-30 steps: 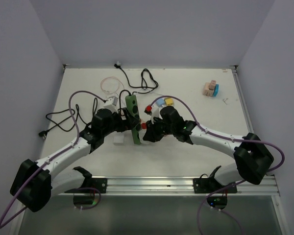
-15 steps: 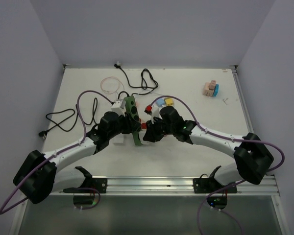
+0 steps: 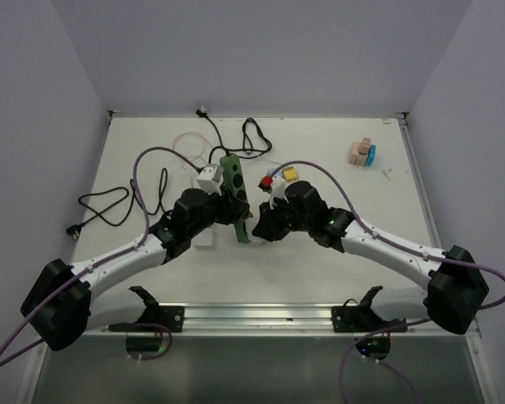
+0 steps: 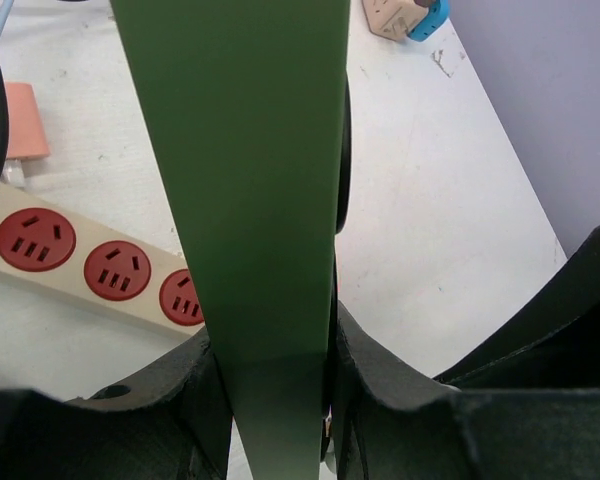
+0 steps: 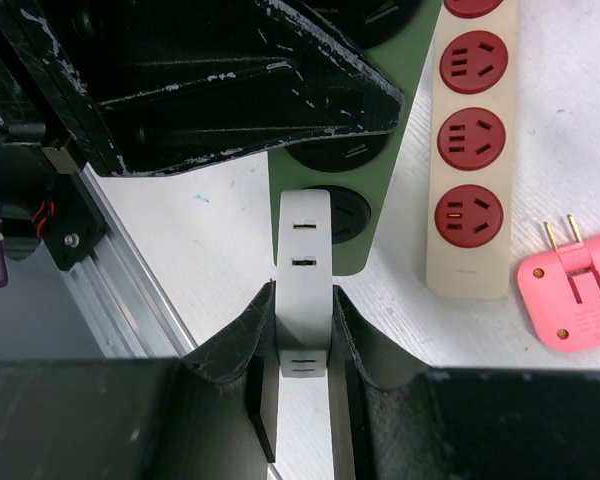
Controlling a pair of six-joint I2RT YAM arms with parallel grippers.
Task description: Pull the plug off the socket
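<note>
Pull step was in hand, and by my read the plug was not yet clear. Mid-table, between the arms, the left gripper (image 4: 275, 372) clamped the green socket strip (image 4: 235, 150), fingers pressed on its two long sides and strip turned on edge. It was lifted off the table (image 3: 320, 143). From the other side the right gripper (image 5: 305, 345) pinched the white plug (image 5: 305, 262) by its flat faces, both fingers tight on it. The plug's far end overlapped the last black outlet at the strip's end. Prongs were hidden, so seated or half out: couldn't tell.

Next move, as I judged it: left arm keeps the strip fixed, right arm draws the plug straight back off the outlet face with no twist. A sideways tug would likely slide the strip in the left fingers. The beige strip (image 5: 470, 150) and pink plug (image 5: 578, 300) lay well below, so the path back was open.
</note>
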